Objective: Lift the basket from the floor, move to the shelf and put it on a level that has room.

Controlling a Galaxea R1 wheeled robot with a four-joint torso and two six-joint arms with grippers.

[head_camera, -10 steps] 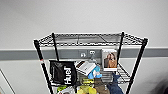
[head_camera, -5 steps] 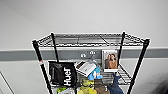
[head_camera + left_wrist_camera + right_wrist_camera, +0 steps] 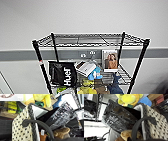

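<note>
Up close: woven basket [image 3: 21, 131] raised beside the wire rack [image 3: 90, 41], black loop handle [image 3: 37, 124] arching over a glossy black bag [image 3: 117, 119] inside; topmost tier [image 3: 87, 39] apparently bare; grip of either gripper impossible to tell.

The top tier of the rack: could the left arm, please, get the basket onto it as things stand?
Probably yes. The top tier looks bare, with nothing above it but wall, and the basket sits close before the left wrist camera, its black loop handle curving towards it. The grasp itself is not visible.
</note>
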